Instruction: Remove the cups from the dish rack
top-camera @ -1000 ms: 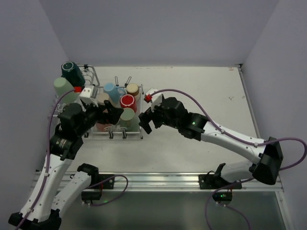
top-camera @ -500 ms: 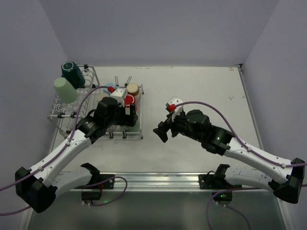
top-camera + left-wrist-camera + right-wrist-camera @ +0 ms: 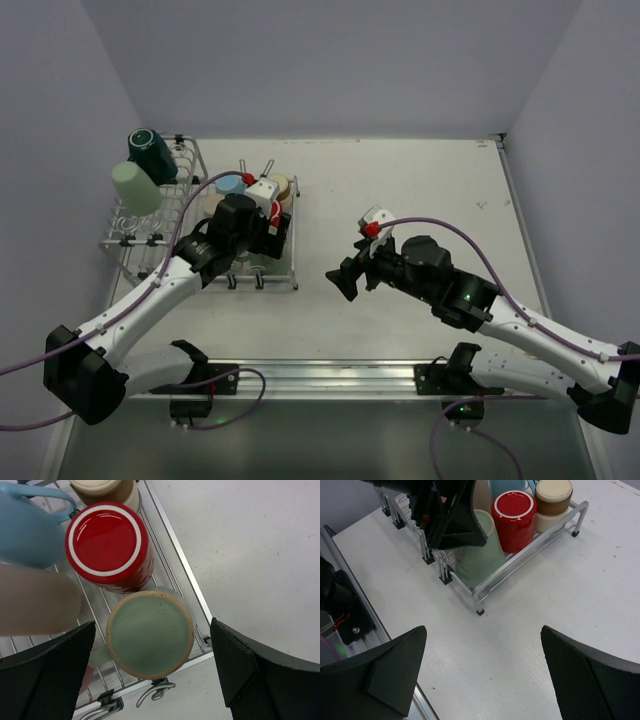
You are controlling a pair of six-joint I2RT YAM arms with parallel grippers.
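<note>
We see our left gripper (image 3: 150, 660) spread wide above a matte, speckled green cup (image 3: 150, 632). It stands upside down beside a glossy red cup (image 3: 105, 540) on the silver wire dish rack (image 3: 186, 577). Our right gripper (image 3: 490, 675), also spread, hovers over the white table (image 3: 570, 605) to the rack's right.

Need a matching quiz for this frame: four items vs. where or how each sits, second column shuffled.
1 red cup
2 speckled green cup
3 dark teal cup
4 right gripper

a open, over bare table, right of the dish rack
b on the rack's tall section, far left
c directly below the open left gripper
d white ring on top

Pairs: 1-d, 2-c, 3-b, 4-a
</note>
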